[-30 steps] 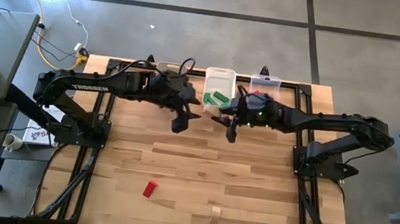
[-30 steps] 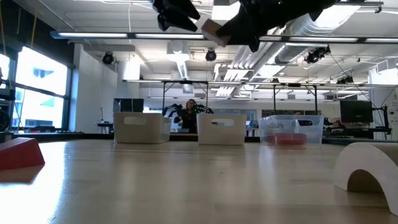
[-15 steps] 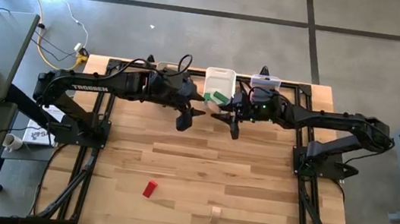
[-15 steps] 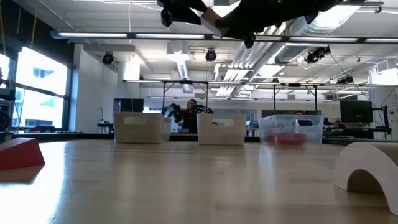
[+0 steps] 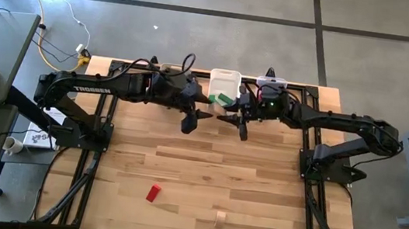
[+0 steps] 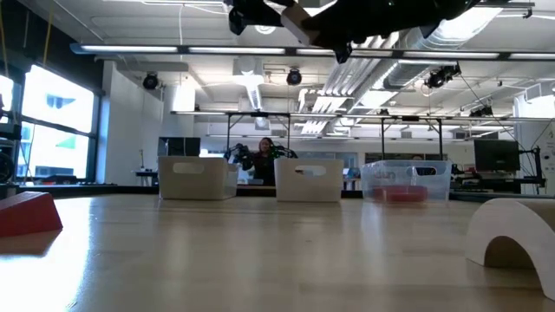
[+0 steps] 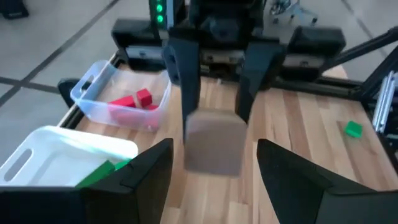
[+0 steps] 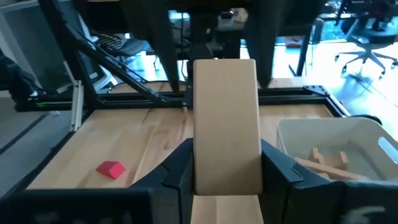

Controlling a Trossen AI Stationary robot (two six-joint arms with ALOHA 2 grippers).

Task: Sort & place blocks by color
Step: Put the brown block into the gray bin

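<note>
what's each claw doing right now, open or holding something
Left claw: open, holding nothing, facing the tan block.
Right claw: shut on the tan block, held in the air near the bins.

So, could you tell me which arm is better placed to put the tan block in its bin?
Probably left. The right gripper holds the tan block, but the left gripper is open facing it, and the tan-piece bin sits on the left arm's side.

Only thing I can actually read from here is "TROSSEN" in white letters along the left arm [image 5: 93, 79]. Nothing else is legible on my feeds.
</note>
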